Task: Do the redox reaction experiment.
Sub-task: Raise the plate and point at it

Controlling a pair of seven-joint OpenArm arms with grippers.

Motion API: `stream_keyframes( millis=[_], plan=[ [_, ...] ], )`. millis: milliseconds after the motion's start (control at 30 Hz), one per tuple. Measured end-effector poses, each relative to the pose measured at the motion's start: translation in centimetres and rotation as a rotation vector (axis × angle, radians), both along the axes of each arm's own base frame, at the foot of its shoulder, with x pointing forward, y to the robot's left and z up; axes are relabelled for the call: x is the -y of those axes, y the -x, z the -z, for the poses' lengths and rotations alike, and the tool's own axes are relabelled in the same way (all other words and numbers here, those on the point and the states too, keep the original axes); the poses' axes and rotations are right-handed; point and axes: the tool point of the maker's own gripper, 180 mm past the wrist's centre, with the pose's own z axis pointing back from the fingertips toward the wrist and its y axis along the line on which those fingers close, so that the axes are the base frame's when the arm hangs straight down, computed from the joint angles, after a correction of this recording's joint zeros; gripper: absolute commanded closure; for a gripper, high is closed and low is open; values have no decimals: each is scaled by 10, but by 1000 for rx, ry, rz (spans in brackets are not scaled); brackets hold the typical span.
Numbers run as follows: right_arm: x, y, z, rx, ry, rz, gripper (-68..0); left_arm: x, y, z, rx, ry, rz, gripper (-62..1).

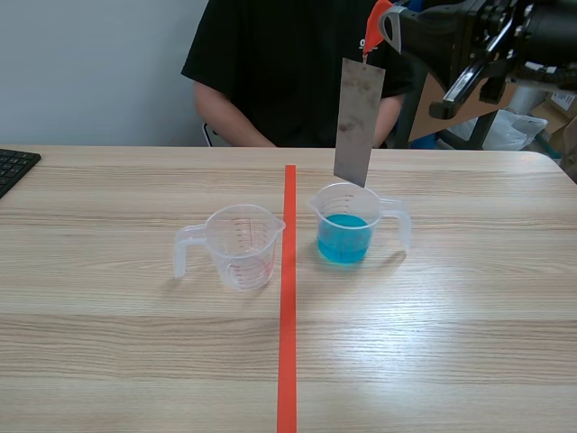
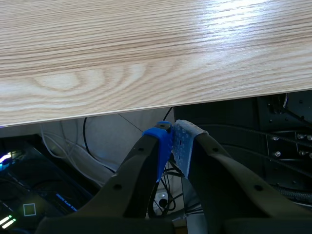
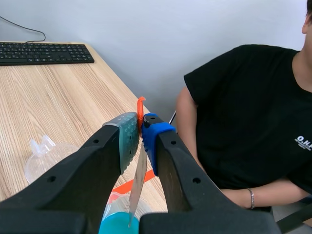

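A grey metal strip (image 1: 358, 123) with an orange tab at its top hangs upright from my right gripper (image 1: 383, 20), which is shut on it high above the table. Its lower end hovers just over the rim of a clear beaker of blue liquid (image 1: 344, 236). In the right wrist view the strip (image 3: 138, 187) runs edge-on from between the pads down toward the blue liquid (image 3: 118, 224). An empty clear beaker (image 1: 240, 246) stands left of the orange-red tape line. My left gripper (image 2: 172, 140) is shut on nothing, below the table's front edge.
A person in a black shirt (image 1: 270, 63) sits across the table behind the beakers. A black keyboard (image 1: 13, 167) lies at the far left edge. Cables and equipment sit under the table edge (image 2: 146, 108) in the left wrist view.
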Motion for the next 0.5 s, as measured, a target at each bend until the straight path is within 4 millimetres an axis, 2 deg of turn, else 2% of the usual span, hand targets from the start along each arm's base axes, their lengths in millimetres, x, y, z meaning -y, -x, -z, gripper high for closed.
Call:
stream_keyframes(
  millis=[133,333,500],
  plan=[
    [0,-1,3,-9,11,5,-17,4,-8,-5,11,15,92,-49],
    [1,-1,3,-11,13,5,-17,3,-46,-33,104,22,347,-49],
    [1,-1,3,-10,12,5,-17,20,-70,-53,131,69,580,-49]
  ],
)
